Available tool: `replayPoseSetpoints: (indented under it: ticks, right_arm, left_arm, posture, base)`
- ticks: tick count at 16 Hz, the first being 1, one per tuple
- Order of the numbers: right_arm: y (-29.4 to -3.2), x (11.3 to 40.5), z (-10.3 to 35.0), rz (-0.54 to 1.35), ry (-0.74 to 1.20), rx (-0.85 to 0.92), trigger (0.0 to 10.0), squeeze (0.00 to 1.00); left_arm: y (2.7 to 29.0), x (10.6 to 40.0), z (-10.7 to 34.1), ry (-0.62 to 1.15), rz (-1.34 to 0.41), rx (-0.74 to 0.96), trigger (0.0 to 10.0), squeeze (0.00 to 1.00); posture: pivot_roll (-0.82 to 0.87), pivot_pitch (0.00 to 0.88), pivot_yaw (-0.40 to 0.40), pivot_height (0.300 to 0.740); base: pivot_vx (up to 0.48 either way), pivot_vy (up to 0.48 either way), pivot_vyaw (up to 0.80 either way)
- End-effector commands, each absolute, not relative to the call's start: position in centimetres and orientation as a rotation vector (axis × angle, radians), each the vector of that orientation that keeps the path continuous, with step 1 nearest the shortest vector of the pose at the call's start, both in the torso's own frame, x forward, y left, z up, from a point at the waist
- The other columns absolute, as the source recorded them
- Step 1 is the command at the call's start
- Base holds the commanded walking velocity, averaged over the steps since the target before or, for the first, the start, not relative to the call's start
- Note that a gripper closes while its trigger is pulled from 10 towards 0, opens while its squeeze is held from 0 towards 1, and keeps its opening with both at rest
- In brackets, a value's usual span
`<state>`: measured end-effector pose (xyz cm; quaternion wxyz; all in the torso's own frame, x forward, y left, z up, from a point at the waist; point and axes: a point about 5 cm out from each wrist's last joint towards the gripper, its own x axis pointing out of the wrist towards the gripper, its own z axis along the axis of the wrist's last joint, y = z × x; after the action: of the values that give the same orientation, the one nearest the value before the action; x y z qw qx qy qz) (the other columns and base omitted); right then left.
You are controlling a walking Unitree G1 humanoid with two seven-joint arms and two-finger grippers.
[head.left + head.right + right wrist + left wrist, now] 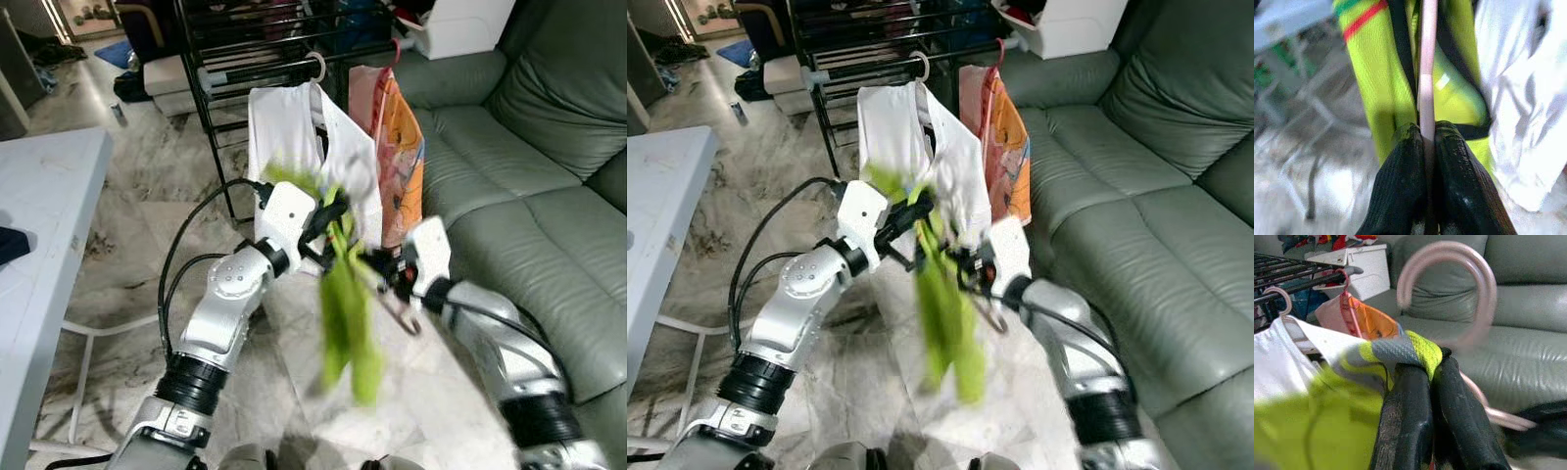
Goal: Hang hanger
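Pink hanger (1449, 293) w/ green garment (348, 313) is clamped by both end effectors, left (328, 217) at neck, right (392, 269) on bar; rack rail (265, 73) lies ahead, above hook.

No text, label, brand, number or sign can be read in any of the pictures. The orange patterned cloth (404, 162) hanging on the black rack (257, 39) bears a print, but it is too blurred to make out any letters.
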<state>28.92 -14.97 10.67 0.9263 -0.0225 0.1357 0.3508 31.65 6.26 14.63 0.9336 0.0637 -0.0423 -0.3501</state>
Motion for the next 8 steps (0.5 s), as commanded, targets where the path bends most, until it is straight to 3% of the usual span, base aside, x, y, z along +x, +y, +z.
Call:
replayPoseSetpoints:
  ticks: [1, 2, 3, 4, 7, 8]
  right_arm:
    - [-15.1, 29.0, 12.0, 0.754, 0.241, -0.090, 10.0, 0.00]
    - [-15.4, 29.2, 12.1, 0.739, 0.242, -0.093, 10.0, 0.00]
    - [-16.9, 30.2, 12.5, 0.634, 0.220, -0.119, 10.0, 0.00]
    - [-17.4, 30.6, 12.9, 0.590, 0.198, -0.130, 10.0, 0.00]
    - [-18.3, 31.8, 14.5, 0.461, 0.098, -0.101, 10.0, 0.00]
    - [-18.3, 31.9, 14.6, 0.456, 0.087, -0.089, 10.0, 0.00]
  left_arm:
    - [6.4, 31.7, 15.1, -0.126, -0.714, 0.173, 8.4, 0.00]
    - [6.4, 31.7, 15.1, -0.127, -0.717, 0.179, 8.4, 0.00]
    - [6.5, 31.4, 14.9, -0.136, -0.742, 0.214, 6.9, 0.00]
    - [6.6, 31.2, 14.8, -0.137, -0.755, 0.235, 6.5, 0.00]
    - [7.6, 30.8, 13.8, -0.118, -0.759, 0.282, 1.8, 0.00]
    - [7.6, 30.8, 13.7, -0.116, -0.760, 0.283, 1.3, 0.00]
  posture:
    - [-0.04, 0.000, 0.032, 0.740]
    - [-0.04, 0.000, 0.032, 0.740]
    - [-0.04, 0.000, 0.032, 0.740]
    - [-0.04, 0.000, 0.033, 0.740]
    - [-0.04, 0.000, 0.033, 0.740]
    - [-0.04, 0.000, 0.032, 0.740]
  base:
    - [0.000, 0.000, 0.00]
    - [0.000, 0.000, 0.00]
    - [0.000, 0.000, 0.00]
    - [0.000, 0.000, 0.00]
    - [0.000, 0.000, 0.00]
    - [0.000, 0.000, 0.00]
